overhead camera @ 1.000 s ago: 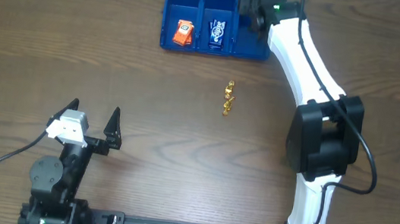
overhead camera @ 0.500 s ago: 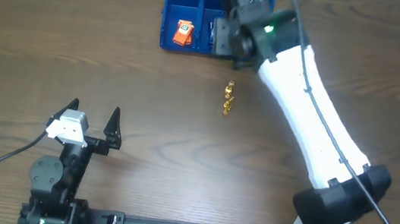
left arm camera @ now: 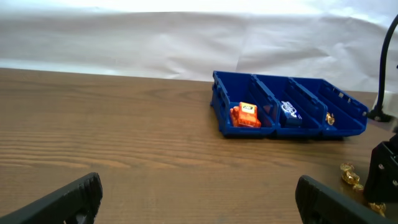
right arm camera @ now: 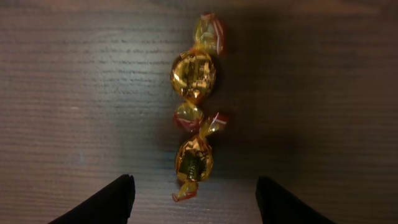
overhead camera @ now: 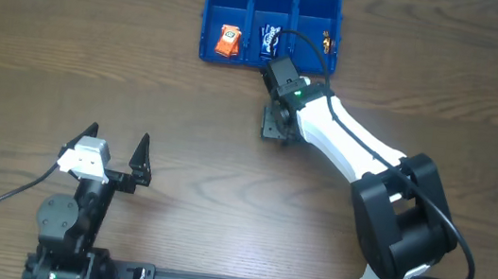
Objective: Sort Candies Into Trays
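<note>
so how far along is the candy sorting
Done: the blue tray holds orange candies, blue candy and sorted gold candy, one kind per compartment. In hand: the right pincer is open over a loose gold candy and a second loose gold candy on the table, gripping neither. Left: both of those. The left pincer sits open, apart.

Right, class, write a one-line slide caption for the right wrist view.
Open right gripper hovers above two gold-wrapped candies lying end to end on the wooden table.
</note>
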{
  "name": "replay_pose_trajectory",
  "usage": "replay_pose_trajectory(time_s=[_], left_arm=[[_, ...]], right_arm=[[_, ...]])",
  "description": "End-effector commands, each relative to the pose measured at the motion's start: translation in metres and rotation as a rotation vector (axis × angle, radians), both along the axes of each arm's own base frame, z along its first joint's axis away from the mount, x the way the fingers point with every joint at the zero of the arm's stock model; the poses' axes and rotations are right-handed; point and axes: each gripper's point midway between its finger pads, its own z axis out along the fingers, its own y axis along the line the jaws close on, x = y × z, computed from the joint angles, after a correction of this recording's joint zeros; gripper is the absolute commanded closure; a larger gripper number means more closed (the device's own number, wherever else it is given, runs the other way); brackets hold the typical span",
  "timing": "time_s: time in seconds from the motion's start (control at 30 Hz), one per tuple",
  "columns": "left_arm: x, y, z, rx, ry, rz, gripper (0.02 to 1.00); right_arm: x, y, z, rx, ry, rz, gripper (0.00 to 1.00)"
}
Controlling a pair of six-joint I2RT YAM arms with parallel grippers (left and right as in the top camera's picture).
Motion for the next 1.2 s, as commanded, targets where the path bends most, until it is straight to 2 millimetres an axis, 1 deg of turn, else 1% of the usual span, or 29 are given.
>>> replay_pose_trajectory(time_s=[0.03, 0.13, 0.27, 0.3, 0.43, 0.53, 0.63, 0.73, 0.87, 0.93, 0.97, 1.0, 1.1, 1.13, 1.17, 1.2], left_arm=[[-0.001, -0.002, -0.016, 0.005, 0.045, -0.016, 0.023], [-0.001, -0.002, -0.016, 0.005, 0.045, -0.016, 0.023], [-0.001, -0.002, -0.016, 0.005, 0.045, -0.016, 0.020], [-0.001, -0.002, -0.016, 0.005, 0.045, -0.016, 0.020], [-0.001, -0.002, -0.016, 0.005, 0.045, -0.016, 0.020], [-0.001, -0.002, -0.016, 0.005, 0.045, -0.016, 0.020], [-0.001, -0.002, -0.016, 0.005, 0.045, -0.016, 0.020], [-0.001, -0.002, -0.016, 0.005, 0.045, -0.016, 0.020], [-0.001, -0.002, -0.016, 0.005, 0.045, -0.016, 0.020], [-0.001, -0.002, -0.016, 0.005, 0.045, -0.016, 0.020], [-0.001, -0.002, -0.016, 0.005, 0.045, -0.016, 0.020], [-0.001, -0.002, -0.016, 0.005, 0.045, -0.016, 0.020], [-0.001, -0.002, -0.016, 0.005, 0.045, -0.016, 0.020], [-0.001, -0.002, -0.016, 0.005, 0.045, -0.016, 0.023], [-0.001, -0.002, -0.016, 0.005, 0.045, -0.016, 0.020], [-0.001, -0.002, -0.016, 0.005, 0.045, -0.016, 0.020]], right_arm=[[-0.005, 0.000, -0.007, 0.026, 0.012, -0.054, 0.384], [-0.003, 0.002, -0.011, 0.027, 0.010, -0.054, 0.389], [-0.001, 0.002, -0.027, 0.017, 0.024, -0.054, 0.402], [0.000, 0.003, -0.027, 0.019, 0.021, -0.056, 0.406], [0.000, 0.003, -0.027, 0.020, 0.020, -0.055, 0.481], [0.002, 0.001, -0.027, 0.011, 0.013, -0.058, 0.592], [0.003, 0.000, -0.027, 0.003, 0.007, -0.060, 0.654], [0.002, 0.000, -0.027, 0.002, 0.007, -0.060, 0.748], [0.003, -0.001, -0.026, -0.002, 0.003, -0.061, 0.829], [0.002, -0.003, -0.015, -0.006, -0.012, -0.063, 0.855], [0.003, -0.006, -0.007, -0.012, -0.029, -0.066, 0.860], [0.005, -0.009, 0.006, -0.018, -0.062, -0.071, 0.860], [0.021, -0.019, 0.071, -0.020, -0.245, -0.058, 0.866], [0.030, -0.023, 0.095, -0.033, -0.321, -0.045, 0.866], [0.039, -0.027, 0.114, -0.050, -0.378, -0.037, 0.869], [0.051, -0.032, 0.134, -0.074, -0.441, -0.028, 0.871]])
